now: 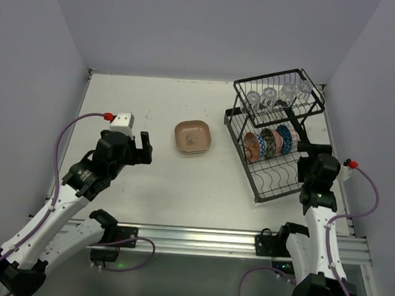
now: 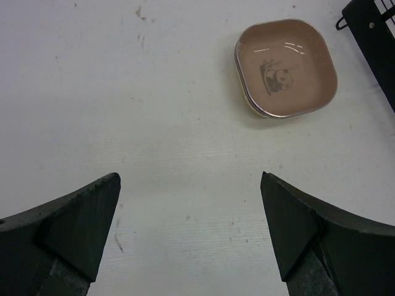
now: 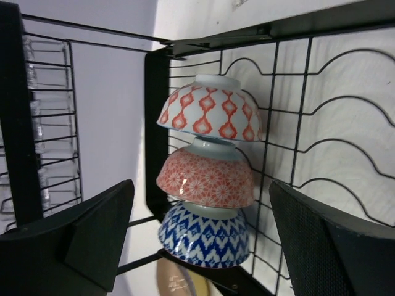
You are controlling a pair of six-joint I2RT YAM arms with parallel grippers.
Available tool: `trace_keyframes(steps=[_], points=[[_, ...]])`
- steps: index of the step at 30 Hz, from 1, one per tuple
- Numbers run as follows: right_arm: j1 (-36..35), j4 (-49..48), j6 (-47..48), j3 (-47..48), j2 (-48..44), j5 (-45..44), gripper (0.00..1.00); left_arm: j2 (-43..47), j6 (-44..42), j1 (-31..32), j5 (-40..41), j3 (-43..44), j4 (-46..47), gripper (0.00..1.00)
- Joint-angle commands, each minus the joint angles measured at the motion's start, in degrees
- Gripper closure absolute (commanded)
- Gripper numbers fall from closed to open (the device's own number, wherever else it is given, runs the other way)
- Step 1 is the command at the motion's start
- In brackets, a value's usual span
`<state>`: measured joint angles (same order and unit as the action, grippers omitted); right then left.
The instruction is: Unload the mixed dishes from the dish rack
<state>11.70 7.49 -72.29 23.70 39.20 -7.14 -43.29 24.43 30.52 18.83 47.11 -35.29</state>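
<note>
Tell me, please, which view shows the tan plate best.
The left wrist view: the tan plate sits close and whole, its panda drawing clear. The top view shows it small; the right wrist view, not recognisably.

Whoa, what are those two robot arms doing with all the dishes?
They are emptying the dish rack. One tan plate already sits out on the table. The right gripper is open and pointed at the patterned bowls standing in the rack's lower tray, holding nothing. The left gripper is open too, over bare table near the plate. Four glass cups wait in the upper basket.
</note>
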Motion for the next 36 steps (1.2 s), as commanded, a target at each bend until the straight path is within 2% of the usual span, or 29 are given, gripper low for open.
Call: trace_keyframes(steps=[1, 4, 6, 7, 11, 14, 15, 19, 23, 25, 28, 30, 31, 33, 34, 36], points=[[0.34, 3.2, 10.6, 10.71, 4.99, -4.64, 0.06, 0.05, -0.52, 0.33, -0.55, 0.0, 1.8, 0.0], [0.34, 6.75, 23.19, 14.53, 9.22, -4.73, 0.03, -0.3, -0.96, 0.33, -2.65, 0.7, 1.98, 0.0], [0.34, 1.69, 28.84, 12.44, 9.58, -0.7, 0.04, -0.83, -0.87, 0.33, -5.28, 1.14, 2.24, 0.0], [0.34, 0.52, 34.96, 12.07, 9.67, 1.49, 0.05, -1.09, -0.78, 0.33, -6.08, 1.4, 2.24, 0.0], [-0.27, 0.86, 45.21, 13.12, 11.16, 5.47, 0.2, -1.45, -0.08, 0.24, -9.16, 2.1, 2.94, 0.0], [-2.55, 5.42, 51.72, 17.5, 15.37, -0.84, 0.32, -1.89, -0.87, 0.24, -8.29, 2.9, 2.86, 0.0], [-3.69, 6.39, 52.25, 19.08, 16.42, -5.47, 0.33, -1.98, -0.87, 0.24, -7.67, 3.07, 2.77, 0.0], [-11.25, 3.24, 59.08, 19.63, 22.04, -14.72, 0.33, -2.33, -1.05, 0.24, -8.37, 2.73, 2.59, 0.0], [-11.26, 3.76, 60.61, 21.47, 27.58, -14.66, 0.35, -3.03, -1.75, 0.24, -7.14, 0.79, 2.95, 0.0], [-13.2, 4.38, 58.51, 20.69, 26.9, -14.05, 0.35, -3.56, -1.23, 0.33, -9.33, 1.4, 2.77, 0.0], [-14.16, 1.84, 56.3, 15.51, 19.09, -13.34, 0.35, -3.65, 3.51, 0.41, -17.05, 2.19, 4.43, 0.0], [-14.17, 2.43, 53.59, 13.22, 12.52, -13.7, 0.35, -3.38, 9.83, 1.29, -22.92, 0.79, 9.34, 0.0], [-14.17, 3.58, 52.09, 13.04, 10.48, -13.0, 0.34, -3.38, 12.38, 4.08, -23.74, -0.17, 11.97, 0.0], [-14.17, 7.26, 48.23, 12.69, 4.35, -10.63, 0.3, -5.04, 19.41, 8.91, -20.52, -2.46, 20.41, 0.0], [-14.17, 8.15, 47.34, 12.51, 2.3, -10.18, 0.29, -6.53, 21.35, 14.07, -19.28, -2.55, 22.87, 0.0], [-14.17, 12.54, 44.18, 12.94, -3.3, -9.83, 0.22, -12.33, 24.78, 18.85, -12.52, -0.54, 27.89, 0.0]])
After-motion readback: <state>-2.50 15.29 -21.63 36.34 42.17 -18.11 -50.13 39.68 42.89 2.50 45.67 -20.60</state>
